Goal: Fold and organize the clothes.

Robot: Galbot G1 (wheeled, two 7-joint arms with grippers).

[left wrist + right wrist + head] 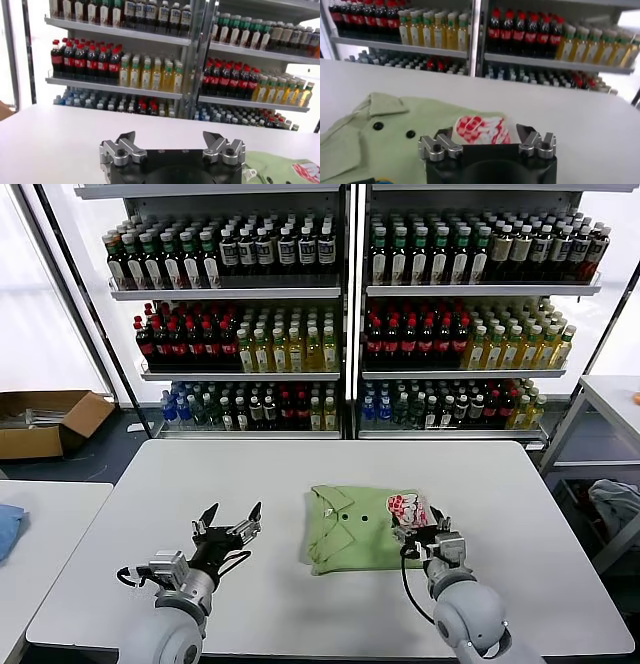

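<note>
The light green polo shirt [355, 529] lies folded into a rectangle on the white table [300, 474], collar to the left, dark buttons and red-and-white chest print [408, 509] facing up. My right gripper [425, 531] is open and empty at the shirt's right front edge, just over the print; the right wrist view shows the shirt [395, 137] and the print [481, 130] between the spread fingers of that gripper [485, 134]. My left gripper [233, 519] is open and empty above bare table, left of the shirt. The left wrist view shows the gripper [172, 140] with a shirt corner [280, 167] beside it.
Drink shelves [345, 314] fill the back. A cardboard box [45, 422] lies on the floor at far left. A blue cloth [8, 526] lies on a side table at left. A grey-white bundle [620, 502] sits under a table at right.
</note>
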